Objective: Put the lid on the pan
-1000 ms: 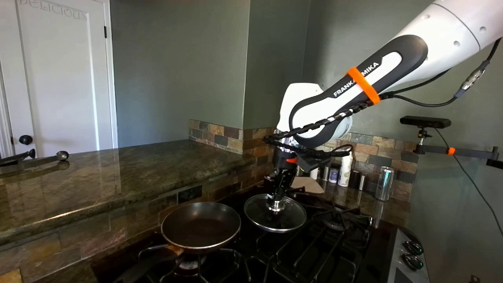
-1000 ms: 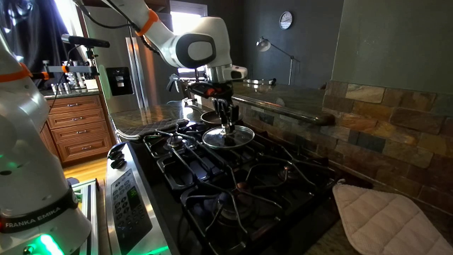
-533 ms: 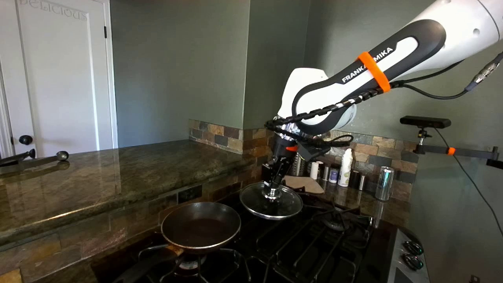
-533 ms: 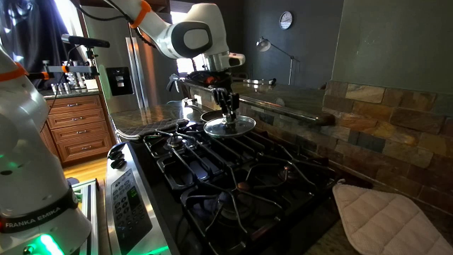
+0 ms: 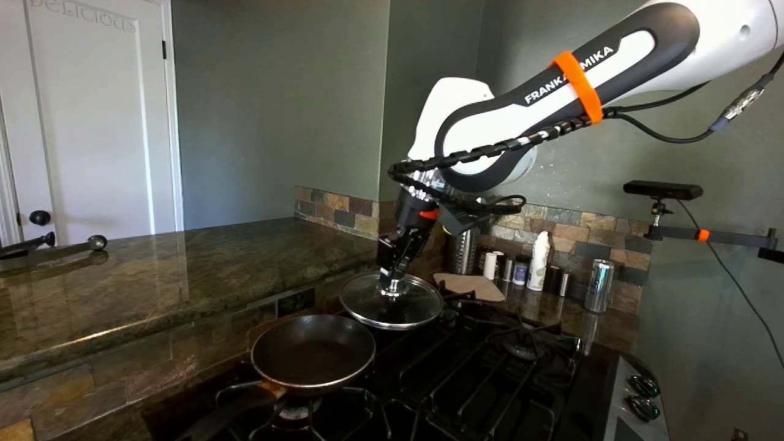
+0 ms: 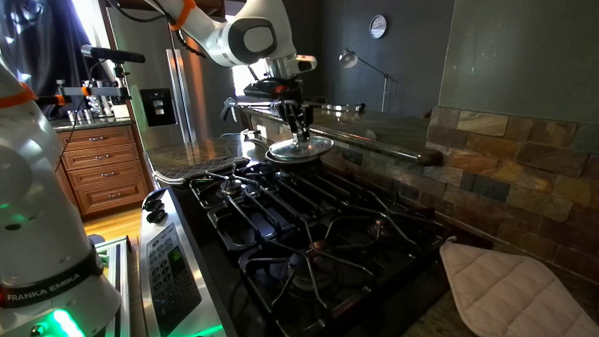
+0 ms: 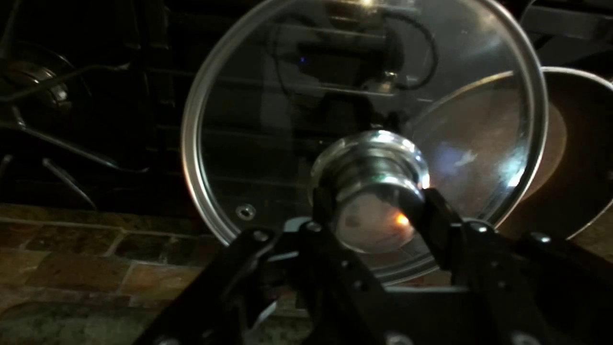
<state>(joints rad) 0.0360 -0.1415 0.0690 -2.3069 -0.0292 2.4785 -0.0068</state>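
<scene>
The glass lid (image 5: 366, 307) with its metal rim hangs in the air from my gripper (image 5: 392, 283), which is shut on its steel knob. The lid also shows in an exterior view (image 6: 311, 149) and fills much of the wrist view (image 7: 258, 120). In the wrist view the fingers (image 7: 376, 206) stand on both sides of the knob. The dark frying pan (image 5: 312, 358) sits on a burner, and the lid is above it and to one side. In the wrist view the pan (image 7: 582, 158) shows at the right, partly through the glass. In an exterior view the lid hides most of the pan (image 6: 273, 158).
The pan's handle (image 5: 226, 411) points toward the near left. Stove grates (image 5: 471, 380) spread under the lid. A raised stone counter (image 5: 184, 288) runs along the stove's side. A pale pot holder (image 6: 510, 285), a white spray bottle (image 5: 539, 260) and canisters stand beyond the stove.
The gripper has lifted the lid higher and carried it sideways toward the pan. The lid stays held by its knob. The pan has not moved.
</scene>
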